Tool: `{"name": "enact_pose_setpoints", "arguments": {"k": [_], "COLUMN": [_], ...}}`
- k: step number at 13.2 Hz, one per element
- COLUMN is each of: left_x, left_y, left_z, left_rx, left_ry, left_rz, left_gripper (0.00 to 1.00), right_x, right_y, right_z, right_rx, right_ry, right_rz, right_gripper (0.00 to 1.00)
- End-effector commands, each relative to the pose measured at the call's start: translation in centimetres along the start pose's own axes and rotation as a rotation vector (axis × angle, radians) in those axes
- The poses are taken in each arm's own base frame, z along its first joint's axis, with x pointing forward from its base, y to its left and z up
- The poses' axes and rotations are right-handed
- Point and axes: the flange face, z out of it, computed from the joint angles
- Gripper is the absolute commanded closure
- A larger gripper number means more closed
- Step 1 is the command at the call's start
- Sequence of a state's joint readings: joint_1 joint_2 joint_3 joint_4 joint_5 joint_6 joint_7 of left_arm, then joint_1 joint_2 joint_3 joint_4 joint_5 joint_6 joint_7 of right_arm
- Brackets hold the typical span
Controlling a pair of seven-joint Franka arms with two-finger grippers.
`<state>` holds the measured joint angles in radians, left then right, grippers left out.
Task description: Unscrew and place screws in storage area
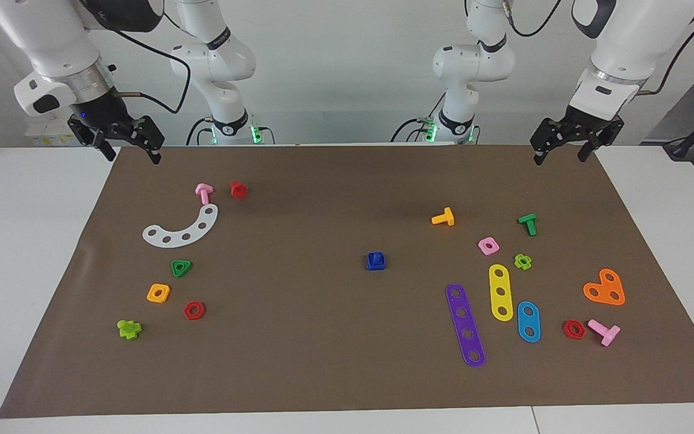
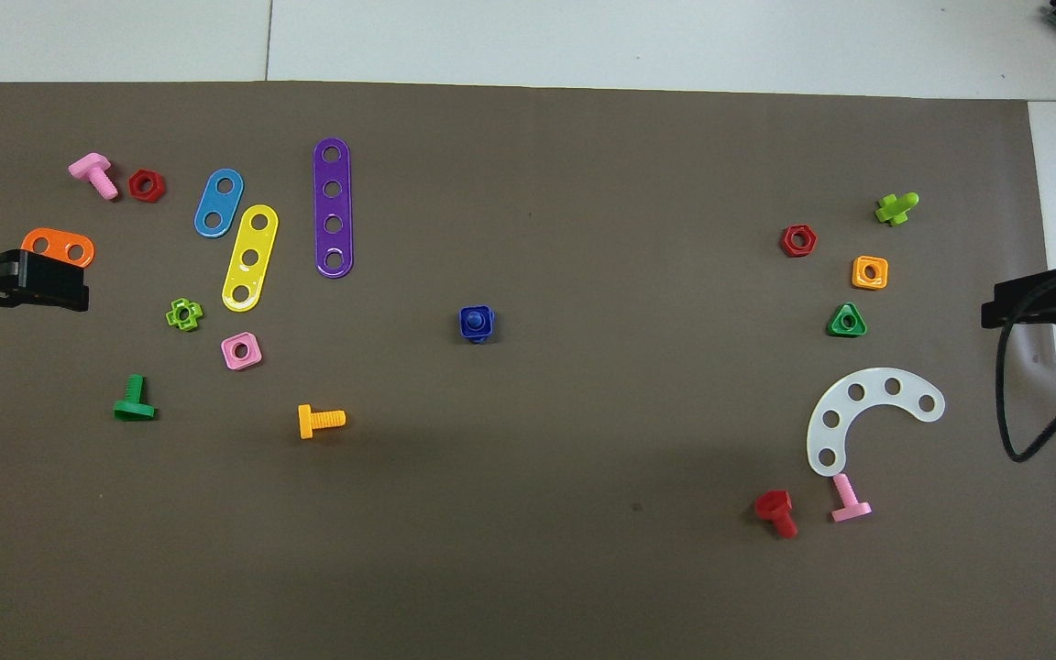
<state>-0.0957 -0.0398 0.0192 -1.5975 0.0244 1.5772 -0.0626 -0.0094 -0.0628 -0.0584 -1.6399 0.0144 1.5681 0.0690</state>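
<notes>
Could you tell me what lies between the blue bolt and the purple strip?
Nothing: bare brown mat separates the blue bolt from the purple strip, clearest in the overhead view.

A white table [image 1: 28, 253] with a big brown mat [image 1: 323, 337] spread over most of it. A plain white wall [image 1: 347, 66] at the back. Small green lights [image 1: 256, 131] low by that wall. Soft, even light all over, with faint shadows on the mat.
</notes>
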Motion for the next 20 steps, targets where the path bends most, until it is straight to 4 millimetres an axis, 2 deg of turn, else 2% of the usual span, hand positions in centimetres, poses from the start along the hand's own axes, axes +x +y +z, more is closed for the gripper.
{"name": "enact_pose_setpoints", "arguments": {"k": [1, 10, 16, 19, 20], "left_x": [-0.6, 0.0, -0.6, -0.6, -0.6], "left_y": [-0.2, -0.6, 2.1, 1.4, 0.8], "left_z": [0.0, -0.2, 0.2, 0.3, 0.8], "left_rx": [0.025, 0.023, 0.014, 0.012, 0.012], "left_ry": [0.019, 0.052, 0.037, 0.039, 0.037], "left_rz": [0.005, -0.002, 0.035, 0.029, 0.022], "left_gripper": [0.0, 0.0, 0.0, 0.0, 0.0], "right_x": [-0.5, -0.5, -0.5, -0.5, -0.5], "right_y": [-0.1, -0.1, -0.1, -0.1, -0.1], "right_z": [-0.3, -0.3, -0.3, -0.3, -0.3], "right_rx": [0.002, 0.002, 0.002, 0.002, 0.002], "right_ry": [0.004, 0.004, 0.004, 0.004, 0.004], "right_rz": [0.015, 0.015, 0.015, 0.015, 0.015], "right_gripper": [0.0, 0.0, 0.0, 0.0, 0.0]}}
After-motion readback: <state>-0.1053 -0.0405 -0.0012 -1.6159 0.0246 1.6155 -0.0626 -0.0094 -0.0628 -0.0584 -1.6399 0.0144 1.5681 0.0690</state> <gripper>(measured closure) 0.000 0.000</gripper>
